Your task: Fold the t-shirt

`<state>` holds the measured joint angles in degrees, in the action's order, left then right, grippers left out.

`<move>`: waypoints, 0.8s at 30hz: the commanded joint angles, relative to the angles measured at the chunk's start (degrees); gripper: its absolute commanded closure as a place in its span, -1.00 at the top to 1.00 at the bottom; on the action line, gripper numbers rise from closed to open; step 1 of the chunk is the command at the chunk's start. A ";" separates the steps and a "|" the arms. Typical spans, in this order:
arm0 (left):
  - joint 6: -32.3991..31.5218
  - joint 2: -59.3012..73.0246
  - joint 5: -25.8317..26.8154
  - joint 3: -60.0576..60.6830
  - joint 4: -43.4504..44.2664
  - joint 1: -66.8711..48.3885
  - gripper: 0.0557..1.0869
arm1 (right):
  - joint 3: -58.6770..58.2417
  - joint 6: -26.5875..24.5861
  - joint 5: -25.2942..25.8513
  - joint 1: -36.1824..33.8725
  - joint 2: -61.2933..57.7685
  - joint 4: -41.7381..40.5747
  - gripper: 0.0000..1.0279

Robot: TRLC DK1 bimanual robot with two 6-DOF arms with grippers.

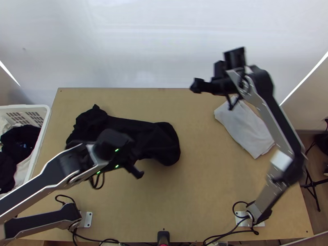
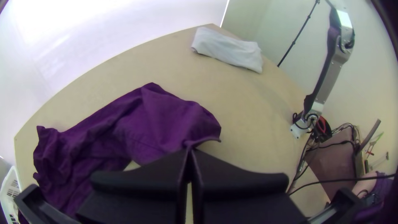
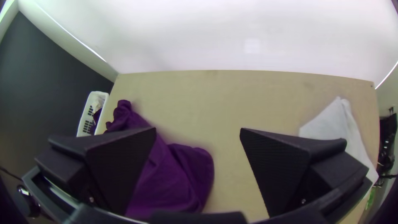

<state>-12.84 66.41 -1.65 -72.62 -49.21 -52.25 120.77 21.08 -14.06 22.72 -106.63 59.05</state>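
Because the left gripper (image 2: 188,150) was closed, hovering empty above the near edge of the dark, rumpled t-shirt (image 2: 161,112), most of the cloth stretched lengthwise beyond it and to its left. From the right gripper (image 3: 198,130), empty with fingers apart, the cloth lay well leftward, so the left was the nearer arm for folding.
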 commanded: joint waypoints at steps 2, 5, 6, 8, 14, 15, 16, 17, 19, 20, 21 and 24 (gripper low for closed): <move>0.45 -7.44 1.47 8.02 -0.62 -2.07 -0.93 | 14.67 2.83 -8.87 5.14 -16.07 3.18 0.82; 0.89 -8.23 1.56 11.01 -0.18 -4.09 -0.93 | 14.49 2.30 -9.31 7.69 -18.70 2.21 0.82; 1.33 -8.32 1.56 11.98 0.34 -5.06 -0.93 | 14.32 1.86 -9.40 8.57 -19.49 2.21 0.82; 2.03 -8.23 1.65 13.21 1.40 -6.64 -0.93 | 13.53 0.36 -10.02 9.98 -20.90 2.13 0.83; 3.96 -7.88 2.09 13.82 2.54 -10.07 -0.93 | 11.94 -4.65 -10.28 12.70 -24.06 2.04 0.91; 3.96 -7.88 2.53 13.73 2.54 -10.24 -0.93 | 11.68 -5.35 -10.46 12.88 -24.33 2.04 0.90; 3.70 -7.88 2.70 13.73 2.54 -10.42 -0.93 | 11.33 -5.88 -11.16 13.05 -24.50 2.04 0.90; 3.44 -7.88 2.79 13.73 2.54 -10.68 -0.93 | 10.89 -5.88 -11.69 13.23 -24.77 2.04 0.90; 2.91 -7.88 3.23 13.91 2.54 -10.94 -0.93 | 10.54 -5.88 -12.74 13.40 -25.56 2.56 0.89; 2.91 -7.88 3.23 13.91 2.54 -10.94 -0.93 | 10.36 -5.96 -13.09 13.58 -26.00 2.65 0.86; 2.91 -7.97 3.23 13.91 2.54 -11.03 -0.93 | 10.27 -5.96 -13.27 13.84 -26.53 2.74 0.86; 3.17 -8.23 3.14 13.91 2.54 -10.94 -0.93 | 10.19 -5.88 -13.53 14.11 -28.20 3.44 0.69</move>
<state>-9.65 58.54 1.10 -59.13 -46.87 -62.30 131.66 15.99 -26.22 35.53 -131.55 61.63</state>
